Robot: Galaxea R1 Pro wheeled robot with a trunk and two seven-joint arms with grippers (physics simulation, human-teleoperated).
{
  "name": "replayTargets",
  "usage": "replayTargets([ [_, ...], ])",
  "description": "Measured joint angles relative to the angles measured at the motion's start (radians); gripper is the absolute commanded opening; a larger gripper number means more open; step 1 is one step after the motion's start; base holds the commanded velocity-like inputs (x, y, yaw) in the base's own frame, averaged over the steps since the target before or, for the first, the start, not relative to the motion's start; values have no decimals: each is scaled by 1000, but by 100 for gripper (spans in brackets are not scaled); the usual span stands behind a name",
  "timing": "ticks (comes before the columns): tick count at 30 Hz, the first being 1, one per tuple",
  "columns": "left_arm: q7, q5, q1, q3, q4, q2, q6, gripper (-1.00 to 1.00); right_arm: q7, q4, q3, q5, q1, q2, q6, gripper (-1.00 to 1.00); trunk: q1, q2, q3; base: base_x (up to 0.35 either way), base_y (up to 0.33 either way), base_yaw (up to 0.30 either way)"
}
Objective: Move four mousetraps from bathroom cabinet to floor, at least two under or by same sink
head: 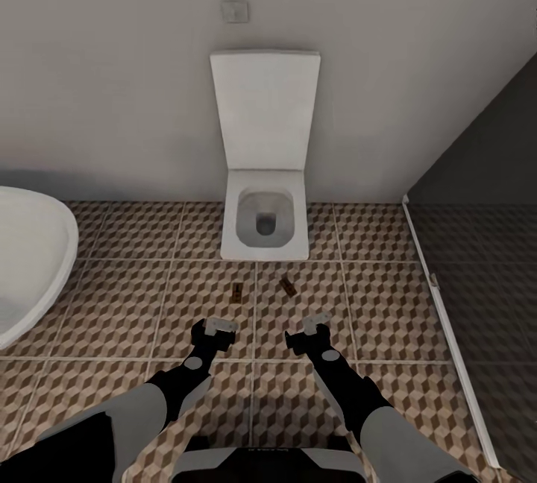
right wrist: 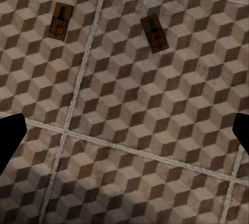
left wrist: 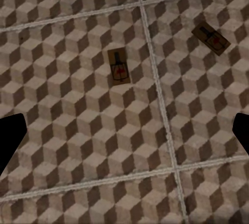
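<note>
Two mousetraps lie flat on the cube-patterned bathroom floor in front of the toilet, one on the left and one on the right. The left wrist view looks down on both, the nearer and the farther. They also lie below the right wrist camera, one beside the other. My left gripper and right gripper hover above the tiles just short of the traps. Both are open, with dark fingertips spread wide and nothing between them. The cabinet is out of view.
A white toilet with its lid up stands against the wall ahead. An oval white sink curves in at the left. A white threshold strip borders the dark grey shower floor at the right.
</note>
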Motion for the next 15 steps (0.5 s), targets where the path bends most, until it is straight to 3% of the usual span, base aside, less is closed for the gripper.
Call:
replayTargets([
  [15, 0, 0, 0, -1, -1, -2, 0, 100, 0, 1, 1, 0, -1, 0, 0, 100, -58, 105, 47, 0, 0, 0],
])
